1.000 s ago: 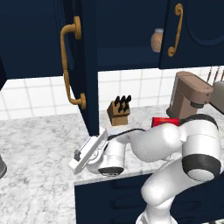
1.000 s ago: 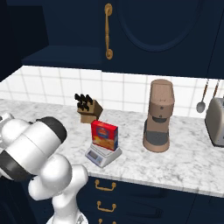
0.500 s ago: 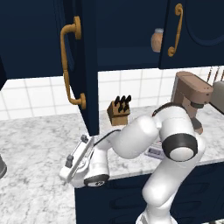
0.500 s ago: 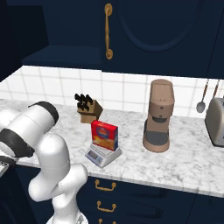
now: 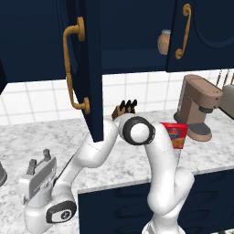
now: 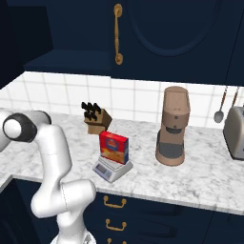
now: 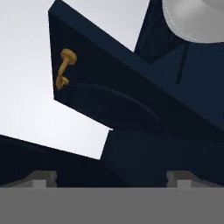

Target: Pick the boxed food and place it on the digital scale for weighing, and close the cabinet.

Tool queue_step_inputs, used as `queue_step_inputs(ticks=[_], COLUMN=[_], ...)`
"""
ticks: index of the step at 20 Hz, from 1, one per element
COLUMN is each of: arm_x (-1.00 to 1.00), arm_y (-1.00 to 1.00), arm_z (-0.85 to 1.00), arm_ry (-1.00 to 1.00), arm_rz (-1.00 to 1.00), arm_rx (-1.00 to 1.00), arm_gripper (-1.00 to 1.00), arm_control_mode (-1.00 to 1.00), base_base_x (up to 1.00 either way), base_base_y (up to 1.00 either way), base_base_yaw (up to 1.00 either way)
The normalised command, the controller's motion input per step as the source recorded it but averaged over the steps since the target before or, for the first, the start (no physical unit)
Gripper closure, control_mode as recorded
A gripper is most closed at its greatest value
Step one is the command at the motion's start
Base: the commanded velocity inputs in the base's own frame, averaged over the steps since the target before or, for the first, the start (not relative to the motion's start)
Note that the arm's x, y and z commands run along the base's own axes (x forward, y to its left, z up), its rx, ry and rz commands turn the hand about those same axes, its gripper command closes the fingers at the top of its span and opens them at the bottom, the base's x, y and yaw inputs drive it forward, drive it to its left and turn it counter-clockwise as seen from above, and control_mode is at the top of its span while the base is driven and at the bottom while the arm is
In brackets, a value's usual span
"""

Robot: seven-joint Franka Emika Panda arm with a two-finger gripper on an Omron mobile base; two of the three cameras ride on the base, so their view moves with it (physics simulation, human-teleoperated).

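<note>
**A:** Where was the boxed food (image 6: 114, 147)?

**B:** Upright on the digital scale (image 6: 112, 168), red front facing out, between the knife block (image 6: 97, 121) and the coffee machine (image 6: 173, 126) on the marble counter (image 6: 190, 176). Placement half looked done.

**A:** So why was the arm way off to the side?

**B:** Cabinet. The left door (image 5: 87, 68) stood swung out over the counter, brass handle (image 5: 71, 68) toward the room. The gripper (image 5: 39, 162) sat low and left of it, fingers up. My read: staging to get outside the door and push it shut.

**A:** Fingers?

**B:** Spread wide, nothing between them. Made sense for a flat push, not a grab.

**A:** Hand camera useful?

**B:** It looked up at the door's lower edge and the handle (image 7: 64, 69) from below. So the hand was under the door, apart from it, not touching.

**A:** Risk?

**B:** Door hung close over the elbow. A wide swing could clip it. The jar (image 5: 163, 42) on the shelf was clear of that.
</note>
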Motion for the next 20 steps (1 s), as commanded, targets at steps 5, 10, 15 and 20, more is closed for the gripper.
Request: queue_step_inputs(ticks=[5,10,15,20], arm_x=[-0.12,-0.12,0.22,0.59], arm_y=[-0.99,-1.0,-0.91,-0.84], arm_z=[0.05,0.0,0.11,0.48], arm_ry=[0.6,0.55,0.64,0.82], arm_rz=[0.0,0.04,0.0,0.0], arm_rx=[0.57,0.48,0.13,0.08], arm_gripper=[-1.0,-1.0,-1.0,-1.0], arm_control_mode=[-1.0,-1.0,-1.0,-1.0], base_base_x=[0.0,0.0,0.0,0.0], base_base_y=[0.0,0.0,0.0,0.0], base_base_yaw=[0.0,0.0,0.0,0.0])
